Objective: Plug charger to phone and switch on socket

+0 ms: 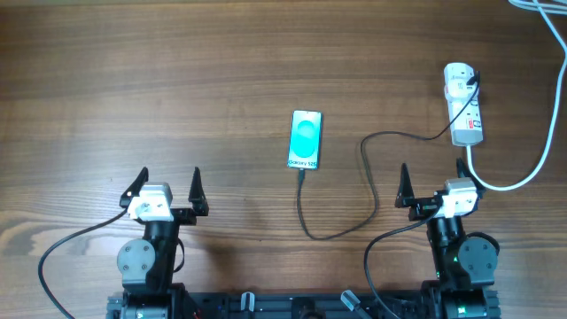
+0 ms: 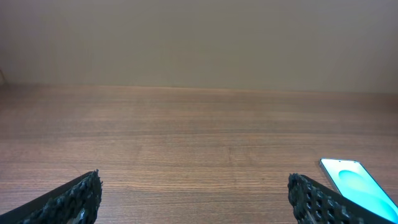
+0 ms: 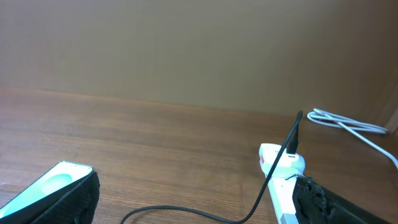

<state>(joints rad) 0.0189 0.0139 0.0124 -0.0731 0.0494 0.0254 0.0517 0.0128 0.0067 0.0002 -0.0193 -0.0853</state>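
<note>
The phone [image 1: 306, 139] with its teal screen lies at the table's middle; it also shows in the left wrist view [image 2: 357, 183] and the right wrist view [image 3: 46, 186]. The charger cable [image 1: 368, 190] runs from the phone's near end, where its tip meets the phone, in a loop to the socket [image 1: 463, 105] at the right; the cable [image 3: 273, 171] rises to the top of the socket [image 3: 283, 165]. My left gripper [image 1: 168, 188] is open and empty at the front left. My right gripper [image 1: 432, 177] is open and empty, just in front of the socket.
A thick white cord [image 1: 532, 168] runs from the socket's near end, curves right and goes up off the top right corner; it also shows in the right wrist view [image 3: 348, 123]. Black robot cables trail at the front by each arm base.
</note>
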